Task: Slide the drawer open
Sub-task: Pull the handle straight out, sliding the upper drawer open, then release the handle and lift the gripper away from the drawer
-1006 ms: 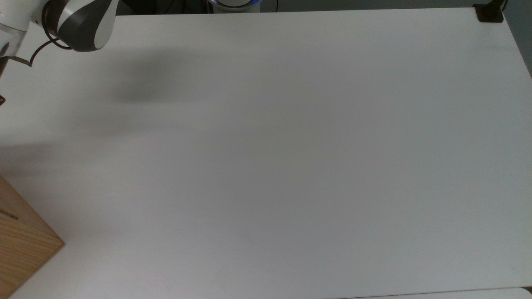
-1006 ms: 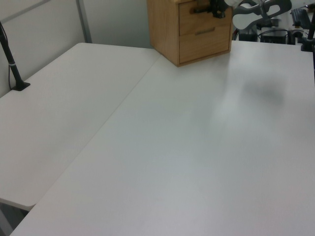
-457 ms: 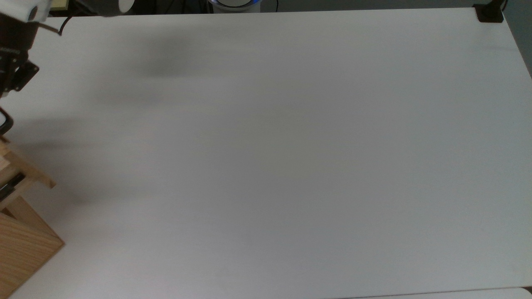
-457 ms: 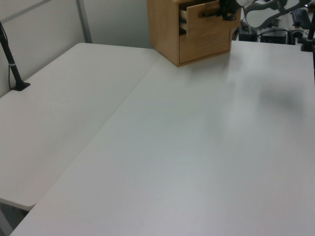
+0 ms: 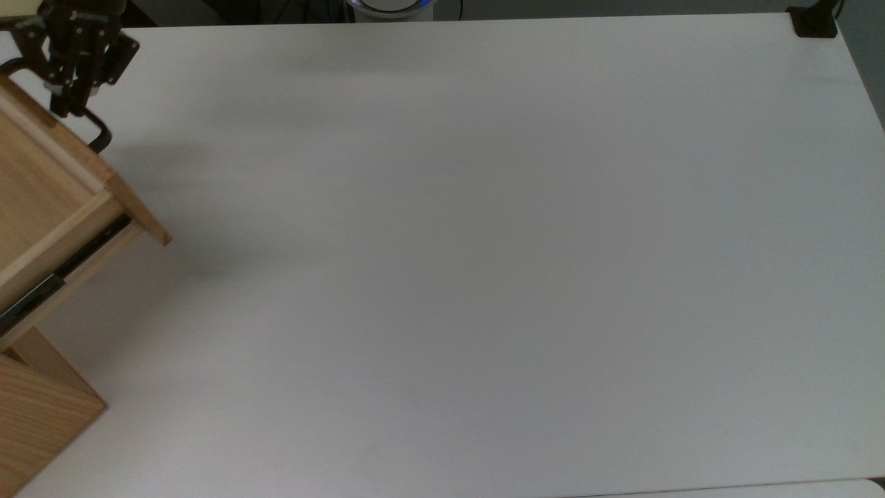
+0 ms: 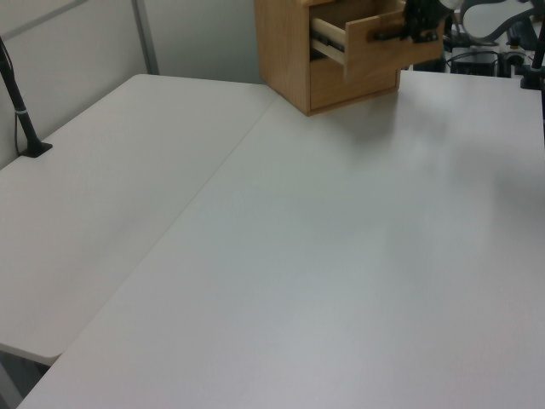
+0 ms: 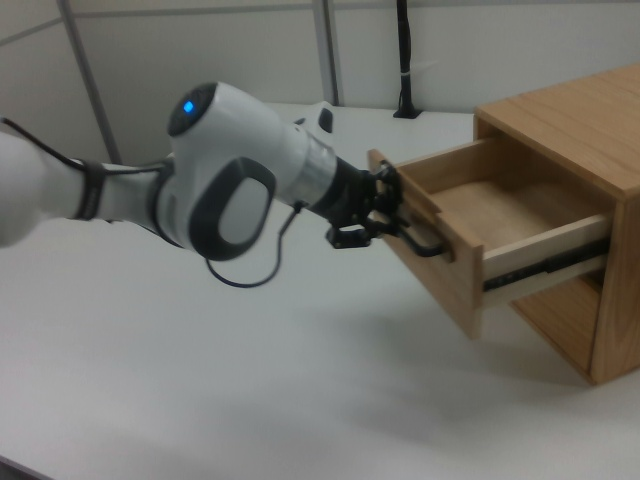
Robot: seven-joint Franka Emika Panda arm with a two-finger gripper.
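Black gripper (image 5: 69, 104) parts are seen at the top view's upper left corner, fingers pointed down the picture and closed around the black bar handle (image 5: 97, 135) of the drawer (image 5: 48, 187). The drawer is drawn well out from the cabinet (image 5: 34, 415), whose grained side is seen at the top view's lower left; a dark metal side rail (image 5: 62, 273) is exposed along the drawer's side, and the pale inner floor is laid open to the camera. The white table (image 5: 484, 242) is spread across the rest of the top view. In the left view, the cabinet (image 6: 285, 51) is placed at the far end of the table (image 6: 298, 256), near the top edge, and the drawer (image 6: 383, 47) is shown projecting toward the left view's right, with a second, lower drawer front (image 6: 353, 81) kept flush beneath it. The gripper (image 6: 417, 21) is seen pressed against the front panel at the handle (image 6: 393, 36). In the right view, the arm (image 7: 220, 190) is shown in part: it is stretched almost level from the right view's left, a blue light lit on its white joint, a black cable looped under the wrist. The gripper (image 7: 385, 215) is clamped on the handle (image 7: 420, 240), and the drawer (image 7: 490, 230) is shown hanging open from the cabinet (image 7: 590, 130) above the table (image 7: 200, 380), its depth and bare inside clearly presented.
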